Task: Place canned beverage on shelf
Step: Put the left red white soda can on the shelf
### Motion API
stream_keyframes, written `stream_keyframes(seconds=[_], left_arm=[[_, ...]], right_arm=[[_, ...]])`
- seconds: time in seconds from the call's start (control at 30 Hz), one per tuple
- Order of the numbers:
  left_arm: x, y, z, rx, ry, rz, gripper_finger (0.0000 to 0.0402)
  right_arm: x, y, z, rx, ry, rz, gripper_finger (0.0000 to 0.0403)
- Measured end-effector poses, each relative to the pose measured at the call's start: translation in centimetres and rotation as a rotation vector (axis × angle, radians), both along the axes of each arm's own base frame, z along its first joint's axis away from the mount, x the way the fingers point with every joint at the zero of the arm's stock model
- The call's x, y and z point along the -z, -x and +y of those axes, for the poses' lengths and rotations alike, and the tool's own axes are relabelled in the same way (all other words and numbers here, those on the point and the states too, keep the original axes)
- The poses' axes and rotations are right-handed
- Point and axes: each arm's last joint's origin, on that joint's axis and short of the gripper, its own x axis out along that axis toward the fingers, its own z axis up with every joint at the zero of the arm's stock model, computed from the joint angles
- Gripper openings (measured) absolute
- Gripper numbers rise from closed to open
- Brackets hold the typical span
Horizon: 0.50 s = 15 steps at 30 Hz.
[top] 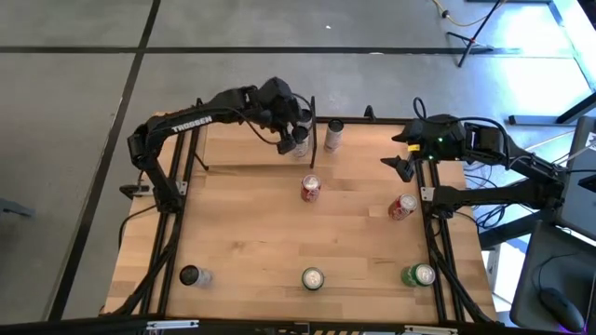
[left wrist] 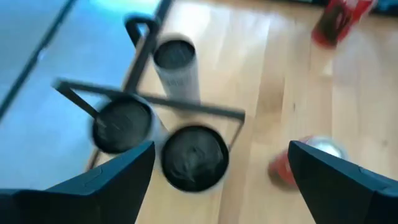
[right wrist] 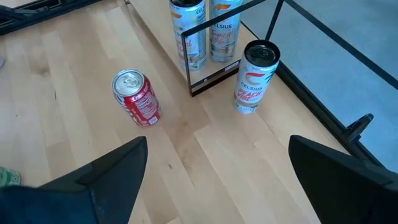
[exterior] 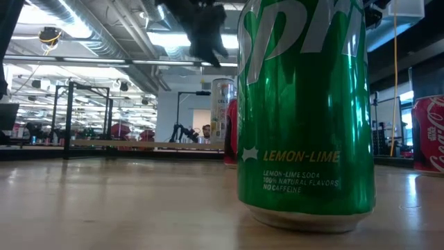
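Two tall white slim cans (right wrist: 188, 31) (right wrist: 224, 25) stand upright side by side on the shelf (top: 244, 141), the light-wood strip inside thin black rods at the table's far edge. A third slim can (right wrist: 255, 78) stands just past the black divider post (top: 314, 130). My left gripper (top: 291, 132) hovers open above the two cans, whose dark tops (left wrist: 194, 155) (left wrist: 122, 124) show between its fingers in the left wrist view; it touches nothing. My right gripper (top: 399, 154) waits open above the table's far right part.
Red cola cans stand mid-table (top: 310, 189) and right of it (top: 402, 207). Along the near edge stand a dark-topped can (top: 191, 275), a green-and-white can (top: 312, 278) and a green lemon-lime can (top: 419, 275), which fills the low view (exterior: 305, 111).
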Motion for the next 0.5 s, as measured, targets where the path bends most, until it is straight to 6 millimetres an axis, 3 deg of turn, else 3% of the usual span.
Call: stream_keyframes(seconds=[0.1,0.2,0.5], left_arm=[[-2.3,0.3,-0.1,0.003,-0.021,-0.040,0.0355],[-3.3,0.2,-0.9,0.030,-0.020,-0.060,0.0355],[-0.8,-0.5,-4.8,0.072,0.101,-0.038,0.0355]], right_arm=[[0.0,0.0,0.0,0.004,0.004,0.001,0.0376],[0.0,0.0,0.0,0.007,0.004,-0.002,0.0376],[0.4,0.9,0.4,-0.051,-0.012,-0.047,0.0376]])
